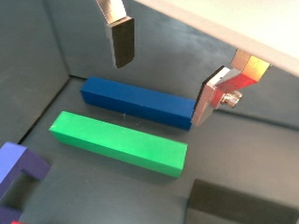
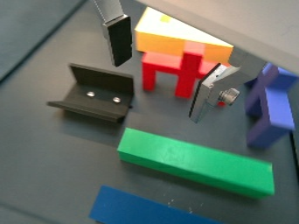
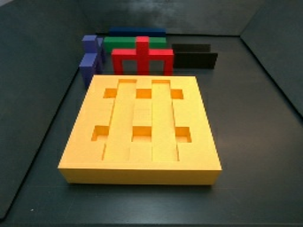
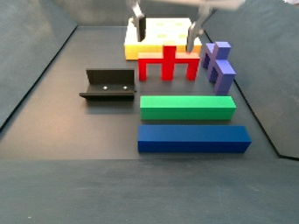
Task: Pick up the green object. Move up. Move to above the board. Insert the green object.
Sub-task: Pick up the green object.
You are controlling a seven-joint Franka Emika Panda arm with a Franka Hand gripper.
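- Blue bar lies nearest me in a side view, flat on the dark bench and parallel to its near edge, apart from everything else.
- Just behind it the green object lies the same way, flat and lengthwise, with a narrow strip of bench between the two bars. I judge that gap leaves room for a finger on each long face, so the bar looks laid out ready for a grasp across its width.
- Level with the green object, toward the left edge of the bench, stands the fixture, well apart from the bars.
- Behind the green object stands the red cross-shaped block, with a purple block beside it toward the right edge.
- My tool hangs above the green object, off the bench, its fingers spread wide with only air between them; in a wrist view the silver plates and dark pads touch nothing.
- Farthest back lies the board, flat near the far edge, holes upward so the bar can go in from above.
- I judge the pick-up not yet begun: the green object lies untouched.
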